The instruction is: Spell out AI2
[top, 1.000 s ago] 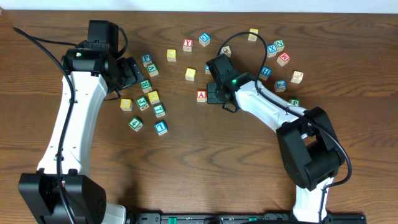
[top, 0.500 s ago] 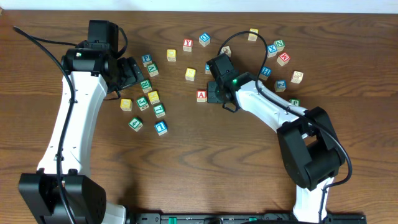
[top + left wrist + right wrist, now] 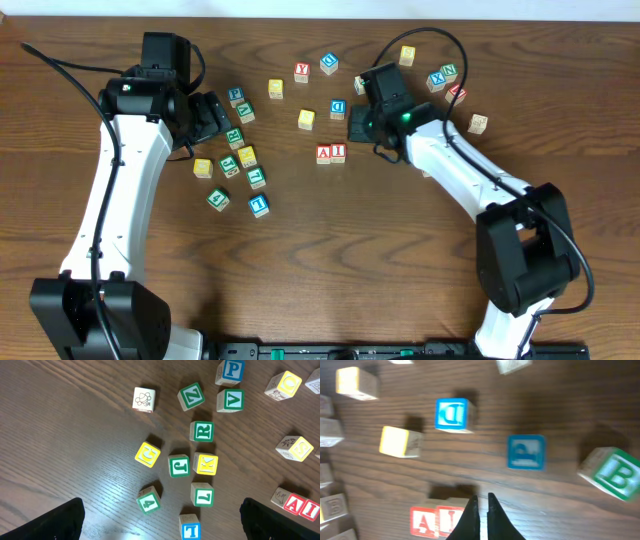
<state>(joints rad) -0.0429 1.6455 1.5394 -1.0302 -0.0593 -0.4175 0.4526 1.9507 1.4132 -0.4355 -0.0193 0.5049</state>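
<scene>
The A cube (image 3: 323, 153) and the I cube (image 3: 338, 152) sit touching, side by side, near the middle of the table (image 3: 330, 260). A is on the left. The pair's long axis runs left to right, and both red letters face up, reading upright from the near edge.

The right claw (image 3: 357, 128) is pinched to a narrow slit with nothing in it. In the overhead view it sits just far-right of the pair, apart from it. The left claw (image 3: 213, 120) is spread wide and empty over the cluster of cubes on the left.

The right wrist view is blurred. It shows the closed fingertips (image 3: 471, 505) against the I cube's right edge, and I cannot tell whether they touch. Beyond them are a blue D cube (image 3: 452, 414) and a green B cube (image 3: 612, 477).

The left wrist view catches the pair at its right edge, slightly slanted. It also reads the cluster's faces, among them a green R cube (image 3: 202, 431) and a blue L cube (image 3: 190, 528).
</scene>
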